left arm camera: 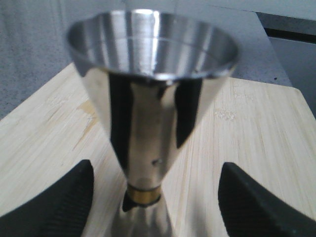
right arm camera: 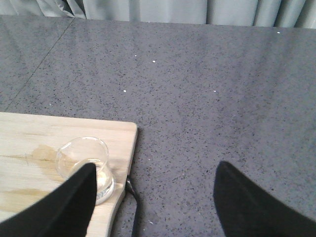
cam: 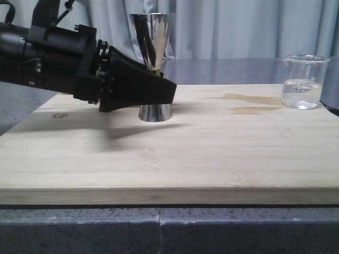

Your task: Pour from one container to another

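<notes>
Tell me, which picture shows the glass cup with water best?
The front view: the whole beaker stands side-on, water showing. The right wrist view sees it from above, partly behind a finger. The left wrist view doesn't show it.

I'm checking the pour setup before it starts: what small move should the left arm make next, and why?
Probably close the left gripper on the shiny steel hourglass jigger to steady it. Its open jaws already sit either side of the narrow gold-banded waist, not yet touching. The small clear glass beaker, holding some clear liquid, stands untouched at the bamboo board's far right corner.
</notes>
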